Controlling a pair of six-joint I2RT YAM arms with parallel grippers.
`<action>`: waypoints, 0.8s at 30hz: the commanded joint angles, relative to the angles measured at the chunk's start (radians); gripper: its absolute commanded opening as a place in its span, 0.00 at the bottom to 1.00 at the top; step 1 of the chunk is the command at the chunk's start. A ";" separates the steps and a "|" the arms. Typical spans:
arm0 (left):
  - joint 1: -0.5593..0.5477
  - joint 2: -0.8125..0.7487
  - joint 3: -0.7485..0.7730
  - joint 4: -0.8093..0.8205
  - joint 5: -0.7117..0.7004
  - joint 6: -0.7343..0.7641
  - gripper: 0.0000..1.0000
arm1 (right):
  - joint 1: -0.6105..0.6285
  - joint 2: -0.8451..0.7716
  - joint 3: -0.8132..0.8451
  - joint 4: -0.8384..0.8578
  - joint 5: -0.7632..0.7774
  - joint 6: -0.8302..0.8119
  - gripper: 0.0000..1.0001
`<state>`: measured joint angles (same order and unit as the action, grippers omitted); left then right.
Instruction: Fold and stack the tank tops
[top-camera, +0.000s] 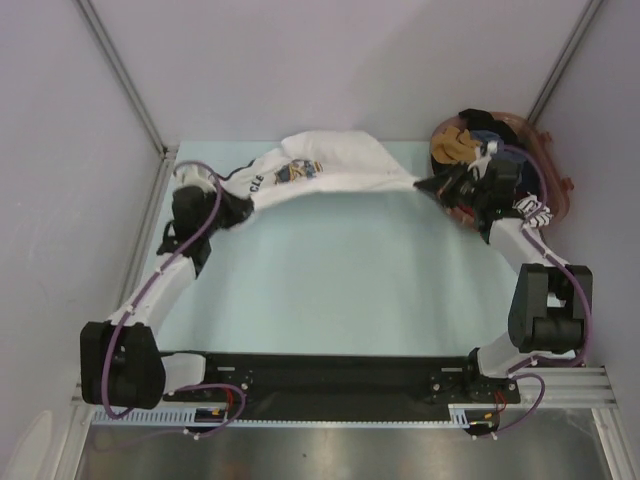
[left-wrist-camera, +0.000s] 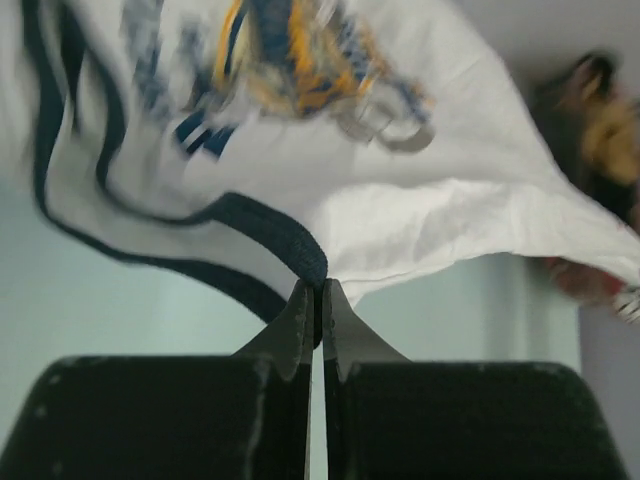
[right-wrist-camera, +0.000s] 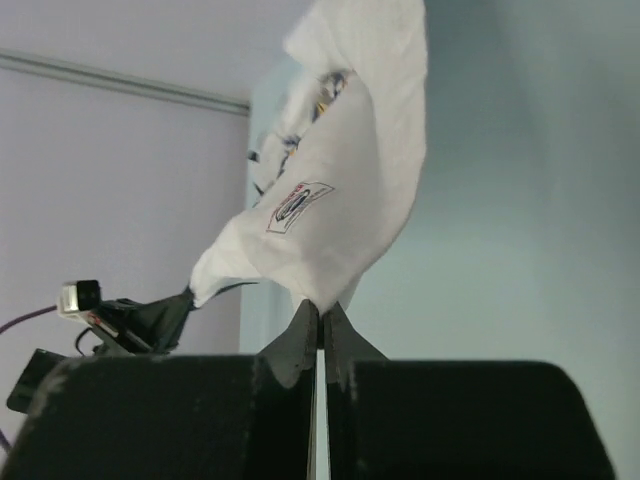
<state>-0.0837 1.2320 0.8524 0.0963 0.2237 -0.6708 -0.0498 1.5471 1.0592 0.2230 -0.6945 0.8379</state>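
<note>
We see the white tank top (top-camera: 330, 165) pulled out in a long band across the far part of the table (top-camera: 340, 300), held at both ends. The left gripper (left-wrist-camera: 318, 300) is at the far left. Its jaws are pressed together on the dark navy trim (left-wrist-camera: 270, 215) of a strap, pinching only a thin fold of cloth. The right gripper (right-wrist-camera: 320, 318) is at the far right with its jaws equally tight, clamped on a corner of the white fabric, which rises away from the fingertips in a crumpled sheet.

Between the two grips the top bows toward the far wall. A blue and yellow print (left-wrist-camera: 300, 50) faces up nearer the left end (dark letters run beside it along the strap side). The middle of the cloth is up in the air, swung out between the two raised grippers.

Just behind the right gripper, at the far right corner, is a brown basket (top-camera: 562, 190) holding a jumble of clothes (top-camera: 462, 140) in black, mustard and striped cloth. The right end of the tank top reaches almost to its rim.
</note>
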 joint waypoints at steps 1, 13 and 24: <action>-0.033 -0.124 -0.238 0.126 0.005 -0.061 0.00 | -0.002 -0.082 -0.200 0.171 -0.033 0.018 0.00; -0.094 -0.762 -0.647 -0.251 -0.050 -0.033 0.01 | 0.034 -0.612 -0.611 -0.302 0.193 -0.224 0.00; -0.099 -0.965 -0.779 -0.414 -0.033 -0.118 0.00 | 0.122 -0.886 -0.774 -0.528 0.286 -0.165 0.00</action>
<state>-0.1749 0.3141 0.0795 -0.2459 0.1898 -0.7544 0.0330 0.7067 0.3115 -0.2287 -0.4637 0.6540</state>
